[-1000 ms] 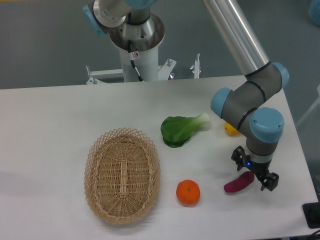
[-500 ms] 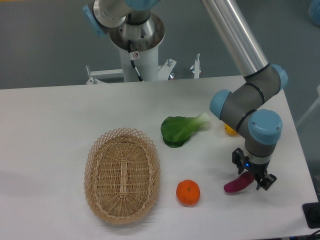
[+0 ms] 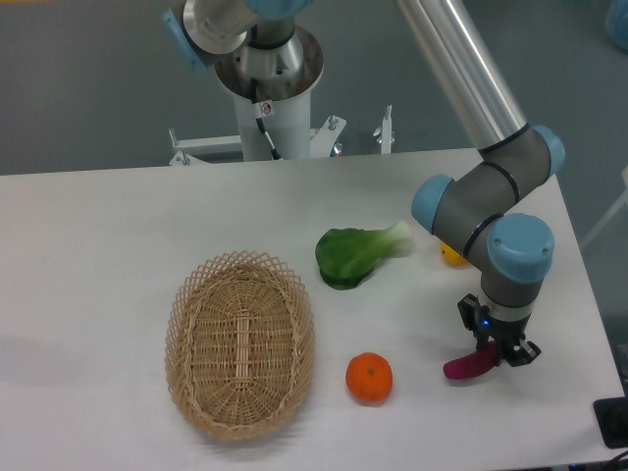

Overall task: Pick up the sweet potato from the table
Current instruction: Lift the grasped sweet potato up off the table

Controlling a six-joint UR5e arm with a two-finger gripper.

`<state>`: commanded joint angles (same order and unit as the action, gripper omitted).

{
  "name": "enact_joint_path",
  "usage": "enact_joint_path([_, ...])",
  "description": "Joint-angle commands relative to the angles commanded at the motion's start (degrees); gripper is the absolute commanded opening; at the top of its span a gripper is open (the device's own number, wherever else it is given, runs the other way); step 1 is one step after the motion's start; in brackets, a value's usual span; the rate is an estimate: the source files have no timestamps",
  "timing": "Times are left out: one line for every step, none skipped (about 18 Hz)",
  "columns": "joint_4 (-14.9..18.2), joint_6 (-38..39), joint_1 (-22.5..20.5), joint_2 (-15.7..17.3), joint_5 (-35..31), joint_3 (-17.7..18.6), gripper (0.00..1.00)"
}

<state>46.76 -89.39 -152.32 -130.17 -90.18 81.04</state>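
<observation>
Gripping sweet potato [image 3: 467, 366], tool [image 3: 498, 350] hiding its right end

Bare table [image 3: 98, 255] lies open around me; only the orange fruit [image 3: 369, 378] sits near, to my right.

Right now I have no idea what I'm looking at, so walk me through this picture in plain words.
This is one fixed camera looking down at a white table. The grey and blue jointed machine is a robot arm; at its tip is a two-finger gripper. Its fingers appear closed on one end of a purple sweet potato, which is at or just above the tabletop. Also on the table are an empty wicker basket, an orange fruit, a leafy green vegetable, and a yellow item partly hidden behind the arm.
</observation>
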Motion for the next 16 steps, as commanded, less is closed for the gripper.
enact_joint_path([0.00, 0.26, 0.00, 0.35, 0.09, -0.09, 0.21])
enact_joint_path([0.09, 0.61, 0.00, 1.14, 0.09, -0.09, 0.22])
enact_joint_path([0.09, 0.79, 0.00, 2.45, 0.09, 0.26, 0.22])
enact_joint_path([0.35, 1.66, 0.61, 4.20, 0.00, 0.78, 0.22])
enact_joint_path([0.96, 3.50, 1.31, 6.31, 0.00, 1.49, 0.22])
enact_joint_path([1.23, 5.26, 1.58, 8.33, 0.35, 2.54, 0.22])
enact_joint_path([2.19, 6.67, 1.84, 10.53, 0.70, 3.50, 0.22])
enact_joint_path([3.42, 8.16, 2.63, 12.46, 2.10, 4.21, 0.22])
enact_joint_path([4.38, 10.00, 3.25, 14.22, 4.28, 4.91, 0.22])
enact_joint_path([4.66, 12.20, 3.43, 15.72, 6.22, 5.36, 0.23])
enact_joint_path([4.66, 14.65, 3.60, 16.87, 7.55, 6.06, 0.23])
enact_joint_path([4.66, 16.33, 3.95, 17.92, 8.25, 6.32, 0.23])
enact_joint_path([4.75, 17.04, 3.96, 18.89, 8.61, 6.76, 0.23])
enact_joint_path([5.18, 17.23, 3.96, 19.60, 9.05, 6.85, 0.23])
enact_joint_path([5.79, 17.40, 3.87, 20.30, 9.57, 6.85, 0.23])
enact_joint_path([6.24, 17.93, 3.78, 20.83, 10.36, 6.85, 0.23])
